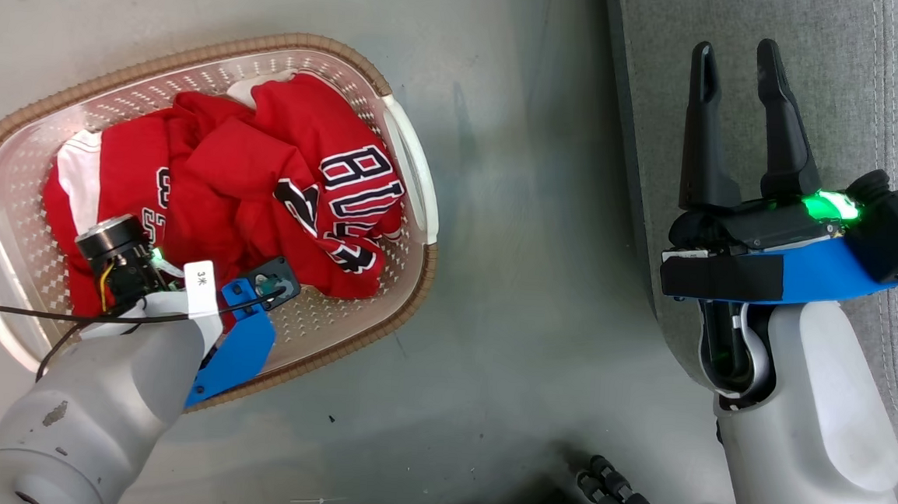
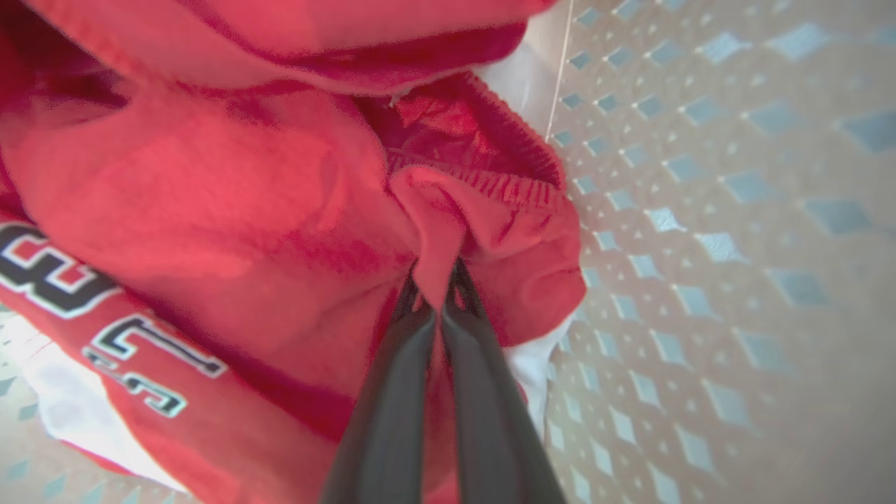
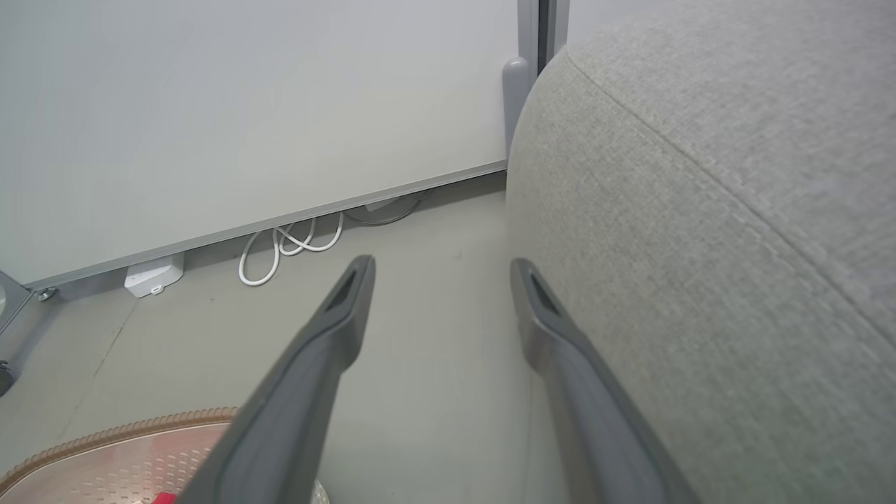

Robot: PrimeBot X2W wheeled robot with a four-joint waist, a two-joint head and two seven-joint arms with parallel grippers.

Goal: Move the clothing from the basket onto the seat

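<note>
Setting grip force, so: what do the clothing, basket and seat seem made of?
The clothing: soft matte knit, probably polyester, crumpled with ribbed hem. The basket: glossy moulded plastic, perforated walls; brown rim looks woven, possibly plastic. The seat: coarse matte woven upholstery, weave visible.

The left arm angles steeply down at the left, its left gripper [image 2: 435, 287] pinched tight on a fold of clothing [image 2: 231, 210]. At the right, the right gripper [image 1: 737, 59] points away, fingers spread apart.
</note>
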